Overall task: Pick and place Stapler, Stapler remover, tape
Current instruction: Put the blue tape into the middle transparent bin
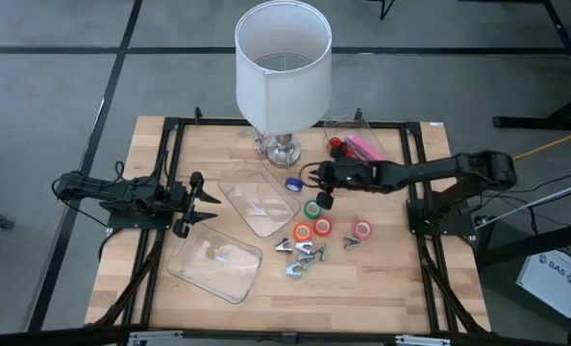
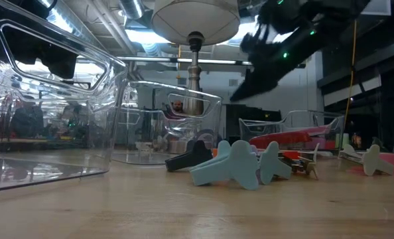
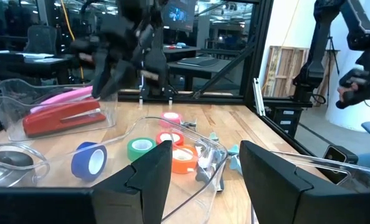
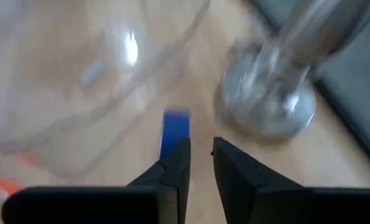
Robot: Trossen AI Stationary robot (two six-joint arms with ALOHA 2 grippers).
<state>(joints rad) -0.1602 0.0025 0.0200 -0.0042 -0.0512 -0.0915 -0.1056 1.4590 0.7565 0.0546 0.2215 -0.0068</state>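
Observation:
The blue tape roll [image 1: 292, 182] stands on edge on the table near the lamp base; it also shows in the right wrist view [image 4: 175, 127] and the left wrist view [image 3: 88, 160]. My right gripper [image 1: 310, 179] hovers just to its right, fingers [image 4: 175, 168] slightly apart and holding nothing. Green tape [image 1: 311, 210], orange rolls [image 1: 302, 232] and a pink-red roll [image 1: 362, 231] lie flat mid-table. Grey staple removers [image 1: 300, 252] lie nearer the front, and a black one [image 1: 324, 200] sits with them. A red stapler [image 1: 341, 147] and a pink one [image 1: 364, 146] rest in a clear container. My left gripper [image 1: 204, 202] waits open at the left.
A lamp with a white shade [image 1: 283, 62] and a metal base [image 4: 269, 93] stands at the far middle, close to the right gripper. Two clear trays [image 1: 257, 202] [image 1: 213, 261] lie centre-left. Bare wood shows along the near edge and at the right.

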